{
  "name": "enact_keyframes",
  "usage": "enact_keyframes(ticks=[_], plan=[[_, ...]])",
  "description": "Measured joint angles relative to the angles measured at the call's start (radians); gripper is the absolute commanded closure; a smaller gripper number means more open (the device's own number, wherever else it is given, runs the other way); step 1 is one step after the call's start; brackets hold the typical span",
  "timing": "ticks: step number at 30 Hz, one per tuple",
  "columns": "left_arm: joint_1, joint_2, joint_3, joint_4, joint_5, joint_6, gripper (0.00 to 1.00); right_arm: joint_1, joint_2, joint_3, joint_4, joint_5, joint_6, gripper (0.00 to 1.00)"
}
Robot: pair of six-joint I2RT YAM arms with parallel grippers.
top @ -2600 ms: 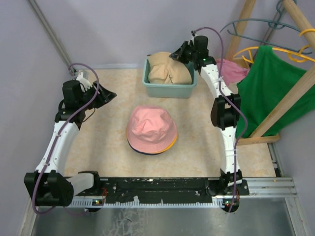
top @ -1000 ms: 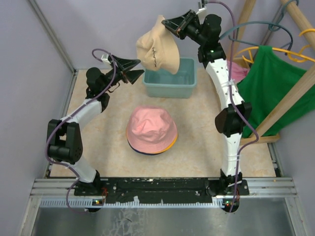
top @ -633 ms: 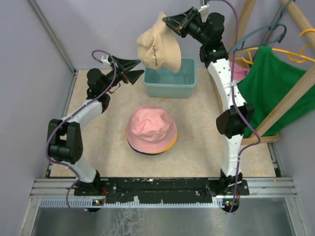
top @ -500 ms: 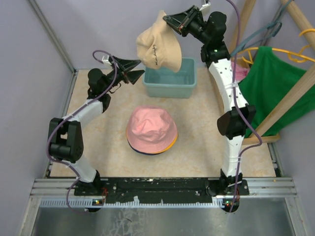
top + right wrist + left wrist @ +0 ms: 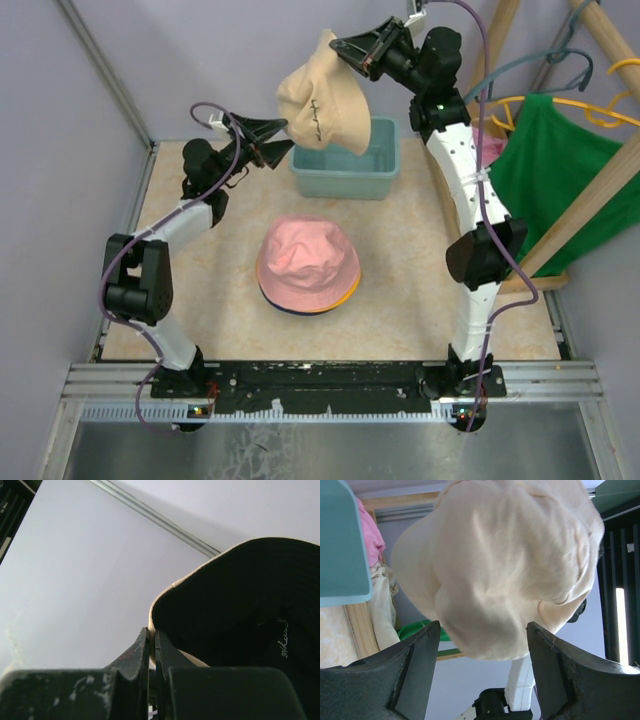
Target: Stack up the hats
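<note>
The beige hat (image 5: 322,97) hangs in the air above the teal bin (image 5: 345,162), held by its brim. My right gripper (image 5: 338,46) is shut on that brim; the brim edge (image 5: 152,625) shows pinched between its jaws. My left gripper (image 5: 281,136) is open just left of the hanging hat, jaws apart on either side of its lower crown (image 5: 490,580) without touching it. The pink hat (image 5: 305,262) lies on the table's middle, on top of the yellow-orange hat (image 5: 347,295) and the navy hat (image 5: 290,311), whose brims peek out below.
The teal bin stands at the back centre of the table (image 5: 200,290). A green shirt (image 5: 555,170) hangs on a wooden rack (image 5: 590,190) at the right, with a pink cloth (image 5: 470,145) behind the right arm. Grey walls close the left and back.
The right gripper lifted the beige hat out of the bin and holds it high. The left arm swung from the table's left side up to the hat; little has moved in the last second.
</note>
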Motion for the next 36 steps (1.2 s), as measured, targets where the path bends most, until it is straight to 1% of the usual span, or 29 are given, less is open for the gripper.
enact_keyframes(ticks=[5,6,7,8,11,12,14,15,17,20,23,24,25,30,32,36], plan=[[0.0,0.004,0.021,0.027,-0.007,-0.019,0.25,0.008,-0.009,-0.045,-0.003,-0.005,-0.007,1.0],[0.0,0.005,0.026,0.031,-0.008,-0.022,0.27,0.008,-0.009,-0.047,-0.009,-0.005,-0.008,1.0],[0.0,0.007,0.031,0.034,-0.008,-0.023,0.31,0.008,-0.009,-0.052,-0.009,-0.005,-0.009,1.0],[0.0,0.009,0.035,0.035,-0.008,-0.024,0.38,0.009,-0.009,-0.052,-0.012,-0.005,-0.009,1.0],[-0.001,0.019,0.043,0.045,-0.008,-0.033,0.7,0.01,-0.01,-0.052,-0.014,-0.005,-0.01,1.0],[-0.002,0.026,0.047,0.052,-0.008,-0.036,0.78,0.011,-0.01,-0.052,-0.014,-0.005,-0.01,1.0],[-0.005,0.039,0.05,0.063,-0.005,-0.043,0.91,0.013,-0.01,-0.052,-0.016,-0.005,-0.011,1.0],[-0.006,0.044,0.05,0.064,-0.003,-0.047,0.94,0.013,-0.01,-0.052,-0.018,-0.005,-0.014,1.0],[-0.005,0.045,0.05,0.056,0.013,-0.049,0.96,0.014,-0.01,-0.052,-0.026,-0.005,-0.024,1.0],[0.014,0.026,0.056,0.005,0.06,-0.022,0.93,0.014,-0.014,-0.057,-0.052,-0.004,-0.051,1.0],[0.058,-0.034,0.08,-0.14,0.106,0.051,0.89,0.014,-0.05,-0.107,-0.089,0.0,-0.092,1.0],[0.08,-0.064,0.095,-0.2,0.117,0.086,0.86,0.014,-0.07,-0.137,-0.098,0.001,-0.105,1.0],[0.101,-0.091,0.113,-0.249,0.124,0.116,0.84,0.014,-0.094,-0.172,-0.109,0.002,-0.116,1.0],[0.182,-0.198,0.29,-0.475,0.19,0.256,0.84,0.024,-0.214,-0.343,-0.129,0.002,-0.148,1.0],[0.188,-0.211,0.371,-0.543,0.228,0.297,0.84,0.04,-0.256,-0.401,-0.139,0.002,-0.154,1.0],[0.19,-0.216,0.473,-0.672,0.289,0.34,0.85,0.096,-0.363,-0.546,-0.158,0.007,-0.16,1.0]])
